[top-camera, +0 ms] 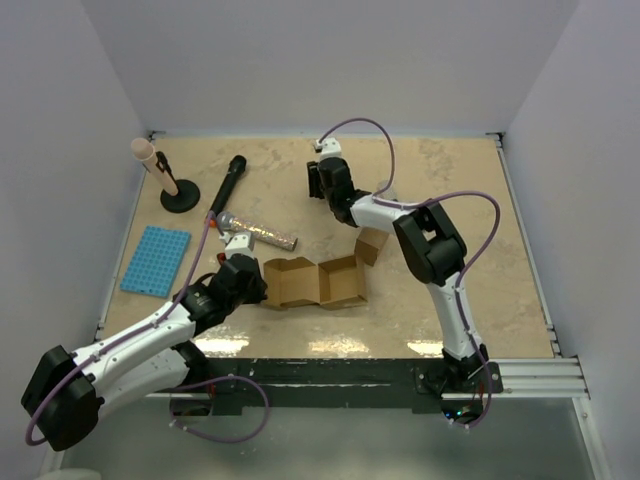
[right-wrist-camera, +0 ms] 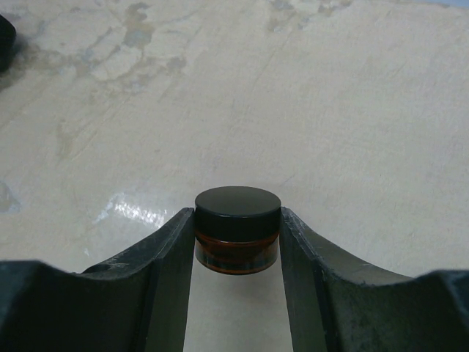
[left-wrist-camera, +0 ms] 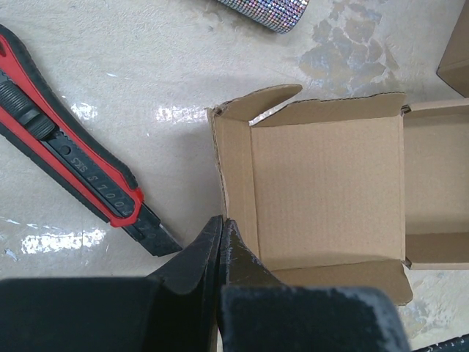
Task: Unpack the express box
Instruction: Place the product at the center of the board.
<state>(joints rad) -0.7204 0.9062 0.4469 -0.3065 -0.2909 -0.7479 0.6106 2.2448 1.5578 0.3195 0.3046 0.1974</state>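
The brown express box [top-camera: 315,283] lies open on the table, and the left wrist view shows its tray [left-wrist-camera: 326,191] empty. My left gripper [top-camera: 250,280] is shut, its tips [left-wrist-camera: 222,220] pinched on the box's left wall. My right gripper [top-camera: 318,180] is at the far middle of the table, well away from the box. It is shut [right-wrist-camera: 237,214] on a small amber jar [right-wrist-camera: 237,235] with a black lid, held just above the tabletop.
A red and black utility knife [left-wrist-camera: 69,165] lies left of the box. A glittery tube [top-camera: 258,235], a black microphone [top-camera: 228,185], a round stand with a pink top [top-camera: 170,185] and a blue rack [top-camera: 156,260] lie at the left.
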